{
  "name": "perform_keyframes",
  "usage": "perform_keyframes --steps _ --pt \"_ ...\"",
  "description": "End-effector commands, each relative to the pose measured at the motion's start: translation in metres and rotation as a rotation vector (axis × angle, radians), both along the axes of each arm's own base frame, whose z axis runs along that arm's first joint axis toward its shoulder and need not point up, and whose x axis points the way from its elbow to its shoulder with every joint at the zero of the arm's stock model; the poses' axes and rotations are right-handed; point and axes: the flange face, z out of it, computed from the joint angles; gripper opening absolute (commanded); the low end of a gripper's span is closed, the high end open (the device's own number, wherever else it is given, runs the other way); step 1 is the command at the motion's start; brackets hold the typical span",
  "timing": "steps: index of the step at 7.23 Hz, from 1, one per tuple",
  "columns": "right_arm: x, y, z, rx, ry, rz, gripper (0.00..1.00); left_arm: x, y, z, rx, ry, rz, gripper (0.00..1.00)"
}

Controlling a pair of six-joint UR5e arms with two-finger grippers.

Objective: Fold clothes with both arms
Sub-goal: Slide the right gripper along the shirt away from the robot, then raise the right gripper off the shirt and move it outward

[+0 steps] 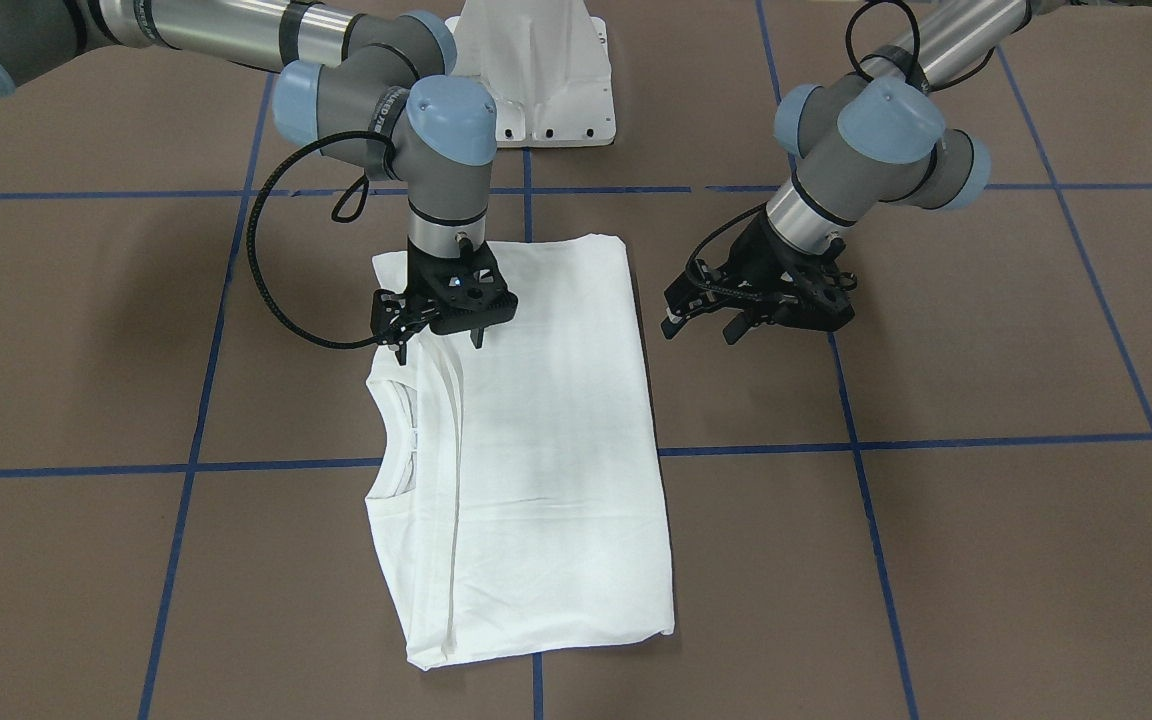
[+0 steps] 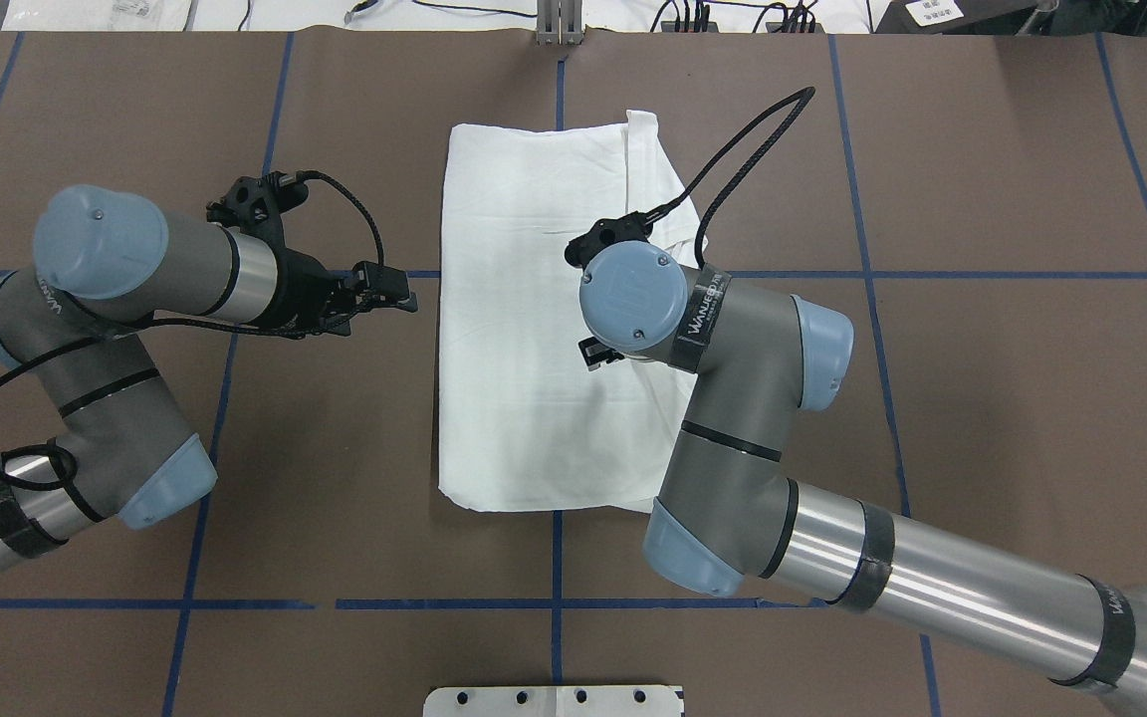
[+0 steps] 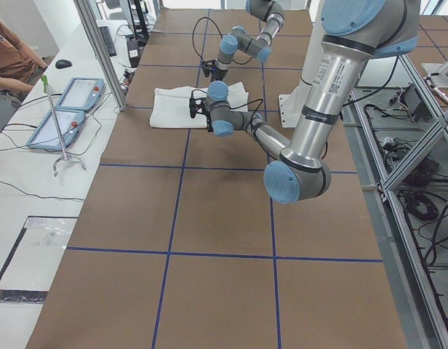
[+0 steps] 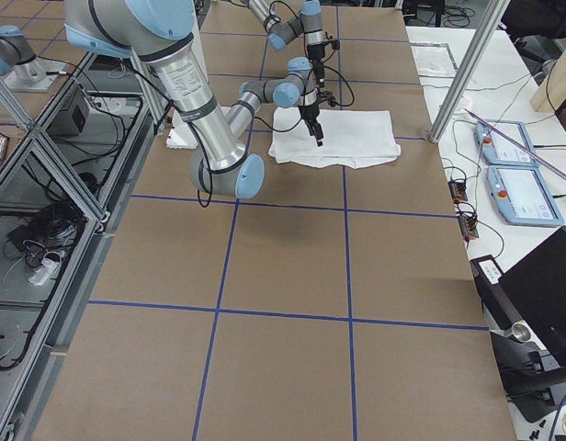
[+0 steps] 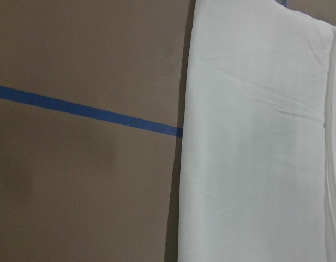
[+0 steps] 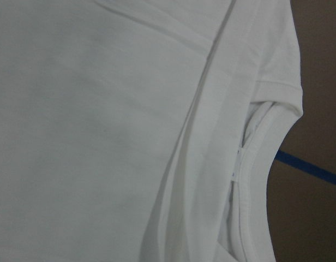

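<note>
Centrally on the brown tabletop (image 1: 986, 350) the white shirt (image 1: 546, 420) is found folded into a long rectangle, lying flat across a blue tape line (image 1: 936, 440). In the front-facing view its ribbed collar (image 1: 398, 440) is seen at the left edge of the bundle, partly covered by a folded-over panel. A small neck label (image 6: 238, 164) is recorded inside the collar in the right wrist view.

The right hand (image 1: 440, 345) is positioned over the upper left part of the shirt in the front-facing view, pointing down, close to the collar side. Its fingers are spread apart and nothing is held between them. Whether the tips touch the cloth cannot be told.

The left hand (image 1: 704, 328) is located just beside the shirt's opposite long edge, at centre right of the same view, apart from the cloth and over bare tabletop. Its fingers are likewise parted and nothing is gripped.

A white pedestal base (image 1: 536, 70) is noted at the top centre.
</note>
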Motion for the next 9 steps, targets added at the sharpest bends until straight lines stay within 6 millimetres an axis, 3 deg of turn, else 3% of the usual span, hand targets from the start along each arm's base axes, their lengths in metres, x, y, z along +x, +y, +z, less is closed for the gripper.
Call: perform_keyframes --steps 1,7,9 --pt "-0.011 -0.016 0.017 0.008 -0.006 0.011 1.0 0.002 -0.001 -0.005 0.009 0.011 0.0 1.0" --pt "-0.001 -0.023 0.045 0.005 0.032 0.001 1.0 0.003 -0.002 -0.012 0.01 0.019 0.0 1.0" --pt "0.011 -0.035 0.054 0.008 0.044 -0.003 1.0 0.003 -0.002 -0.015 0.013 0.023 0.0 1.0"
